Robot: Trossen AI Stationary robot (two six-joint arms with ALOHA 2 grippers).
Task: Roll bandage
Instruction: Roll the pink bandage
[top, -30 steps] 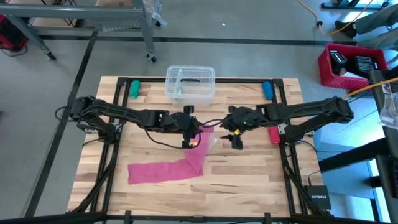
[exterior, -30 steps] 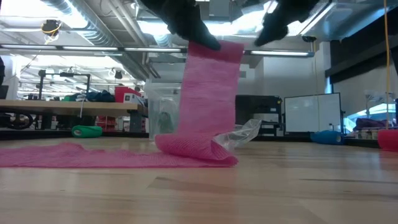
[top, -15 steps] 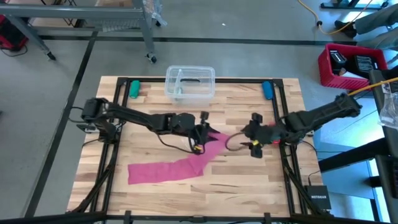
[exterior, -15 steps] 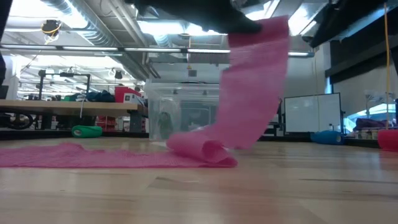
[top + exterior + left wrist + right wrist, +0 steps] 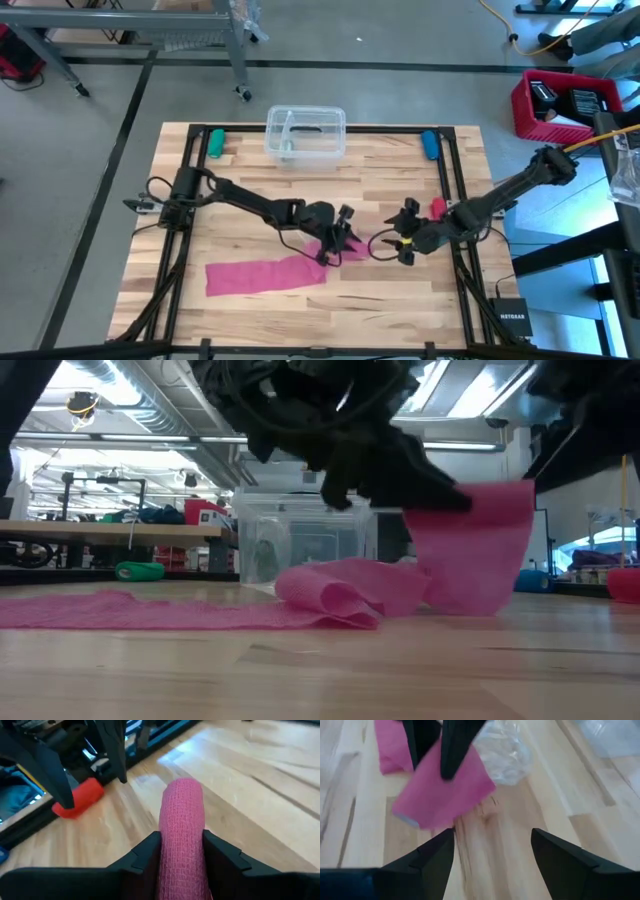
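since half a second ago the left arm has stretched farther toward the middle of the light wooden slatted table [image 5: 250,310] and dropped lower, carrying the lifted end of the long pink elastic fabric bandage [image 5: 265,273] down with it, while the right arm has drawn back toward its own side. left gripper [image 5: 338,236] is clamped on the bandage's raised end: in the left wrist view the pink strip [image 5: 181,837] runs up between its two dark fingers [image 5: 145,855], which press it from both sides. seen level from the table top, that held end [image 5: 470,555] hangs as a flap just above the wood, with a loose fold [image 5: 335,592] lying on the table beside it and the rest trailing flat toward the left arm's side. right gripper [image 5: 404,244] hovers near the held end with its fingers [image 5: 432,857] spread apart and nothing between them, well apart from the strip. crumpled clear plastic wrapper [image 5: 502,750] lies just beyond the pink flap. small red stubby object [image 5: 80,800] rests on the wood near the right arm. clear plastic lidded box [image 5: 305,134] stands at the far edge. white writing on a dark box [image 5: 512,321] by the frame is too small to read for certain.
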